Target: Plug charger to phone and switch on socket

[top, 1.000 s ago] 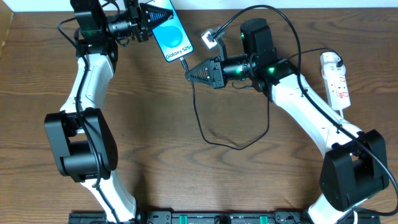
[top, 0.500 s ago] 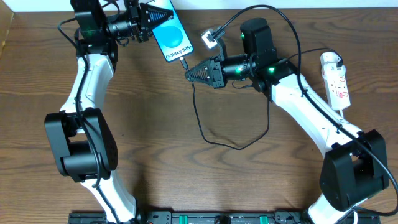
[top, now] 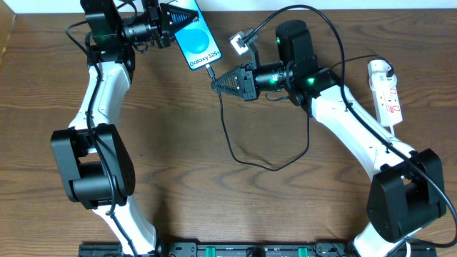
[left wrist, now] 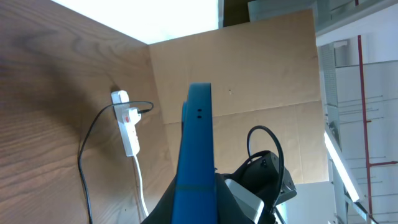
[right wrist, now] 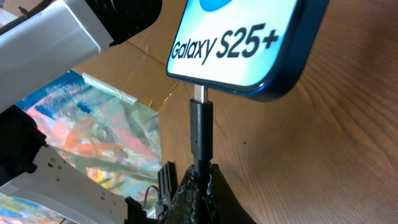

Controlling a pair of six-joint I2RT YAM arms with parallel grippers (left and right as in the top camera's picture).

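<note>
The phone [top: 196,39] is a slim blue smartphone with a light blue screen reading "Galaxy S25+". My left gripper [top: 173,23] is shut on its upper end and holds it tilted; in the left wrist view the phone [left wrist: 194,149] shows edge-on between the fingers [left wrist: 198,199]. My right gripper [top: 218,83] is shut on the charger's black connector [right wrist: 201,134], whose metal tip meets the phone's bottom edge [right wrist: 249,56]. The thin black cable [top: 239,153] loops over the table. The white socket strip [top: 385,93] lies at the far right, also in the left wrist view [left wrist: 127,124].
The socket's white cord [top: 410,146] runs down the right side. The small white-and-black block [top: 238,44] near the phone is the right arm's wrist camera. A cardboard wall [left wrist: 249,74] stands behind the table.
</note>
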